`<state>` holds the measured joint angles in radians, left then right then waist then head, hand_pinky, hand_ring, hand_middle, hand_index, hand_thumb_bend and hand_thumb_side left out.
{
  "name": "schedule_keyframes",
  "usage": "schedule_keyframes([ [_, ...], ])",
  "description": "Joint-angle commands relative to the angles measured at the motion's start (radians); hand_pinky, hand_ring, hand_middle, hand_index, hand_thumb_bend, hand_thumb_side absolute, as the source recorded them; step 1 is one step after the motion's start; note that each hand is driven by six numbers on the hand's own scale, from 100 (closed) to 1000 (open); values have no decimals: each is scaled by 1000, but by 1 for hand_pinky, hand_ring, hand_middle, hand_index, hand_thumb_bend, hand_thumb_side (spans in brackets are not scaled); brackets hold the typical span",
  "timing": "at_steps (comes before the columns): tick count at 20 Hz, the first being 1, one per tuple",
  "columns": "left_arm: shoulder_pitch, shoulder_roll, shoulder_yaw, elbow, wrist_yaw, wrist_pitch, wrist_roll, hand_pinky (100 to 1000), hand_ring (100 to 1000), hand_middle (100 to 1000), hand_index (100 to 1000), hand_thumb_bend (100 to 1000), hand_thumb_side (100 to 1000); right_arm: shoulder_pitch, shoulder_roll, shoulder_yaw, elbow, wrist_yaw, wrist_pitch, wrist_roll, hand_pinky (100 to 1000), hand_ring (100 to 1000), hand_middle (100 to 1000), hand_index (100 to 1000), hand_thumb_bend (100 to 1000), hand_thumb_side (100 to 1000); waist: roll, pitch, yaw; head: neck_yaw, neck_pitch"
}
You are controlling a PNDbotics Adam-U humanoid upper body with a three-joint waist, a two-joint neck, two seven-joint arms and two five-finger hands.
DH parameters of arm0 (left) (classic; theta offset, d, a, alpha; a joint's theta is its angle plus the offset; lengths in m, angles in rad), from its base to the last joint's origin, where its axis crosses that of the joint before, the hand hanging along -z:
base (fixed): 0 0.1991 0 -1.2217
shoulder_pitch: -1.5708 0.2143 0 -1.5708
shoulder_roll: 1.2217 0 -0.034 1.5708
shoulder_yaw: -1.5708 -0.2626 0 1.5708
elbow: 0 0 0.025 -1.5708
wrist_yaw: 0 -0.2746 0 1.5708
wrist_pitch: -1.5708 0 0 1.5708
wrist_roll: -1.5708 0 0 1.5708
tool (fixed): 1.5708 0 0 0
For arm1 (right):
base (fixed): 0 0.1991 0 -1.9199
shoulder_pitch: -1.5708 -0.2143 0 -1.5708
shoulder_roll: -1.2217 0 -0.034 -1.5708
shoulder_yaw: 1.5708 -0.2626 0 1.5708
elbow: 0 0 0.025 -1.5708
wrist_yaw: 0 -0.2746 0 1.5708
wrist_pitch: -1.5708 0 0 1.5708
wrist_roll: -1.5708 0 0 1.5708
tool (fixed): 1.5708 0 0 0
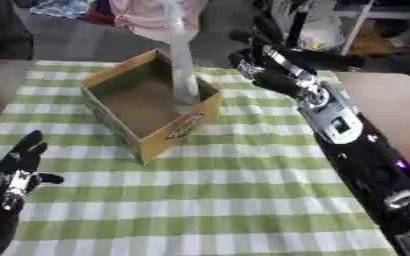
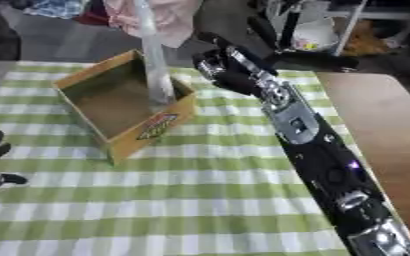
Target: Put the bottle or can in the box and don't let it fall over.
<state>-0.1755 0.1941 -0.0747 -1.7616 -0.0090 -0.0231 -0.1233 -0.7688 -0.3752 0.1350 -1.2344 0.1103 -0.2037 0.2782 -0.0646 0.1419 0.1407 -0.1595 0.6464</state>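
Observation:
A tall clear bottle [image 1: 183,70] stands upright inside the open cardboard box [image 1: 112,112], against the box's right corner. Its top reaches past the upper edge of the view. My right hand [image 1: 254,67] hovers just right of the box's far right side, a short gap away from the bottle, its fingers relaxed and holding nothing. The right arm [image 1: 348,135] runs in from the lower right. At the lower left corner my left hand [image 1: 18,167] rests open with its fingers pointing up, well away from the box.
The box sits on a green and white checked cloth [image 1: 235,195] over the table. Bare brown tabletop [image 1: 392,107] shows at the right. Clothing and dark clutter [image 2: 305,30] lie beyond the far edge.

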Motion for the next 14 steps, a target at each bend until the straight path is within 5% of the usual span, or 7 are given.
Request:
schedule_keyframes([
  [1,-2,22,14,-6,-8,-1,8,612,1000,1000,944,252,804,53,-47,-27,-109,-5,-16,-15,884,853,1000,1000,100,631,-2,-19,-12,21,8],
  [9,16,38,35,-1,-17,-1,28,611,1000,1000,943,253,806,410,-48,-135,-412,-123,2,-106,874,841,999,1000,100,617,-27,-22,-94,104,22],
  [14,22,36,39,-1,-19,-2,32,611,1000,1000,943,254,807,553,44,-200,-483,-151,11,-178,860,830,995,1000,100,602,-18,-22,-113,129,29],
])
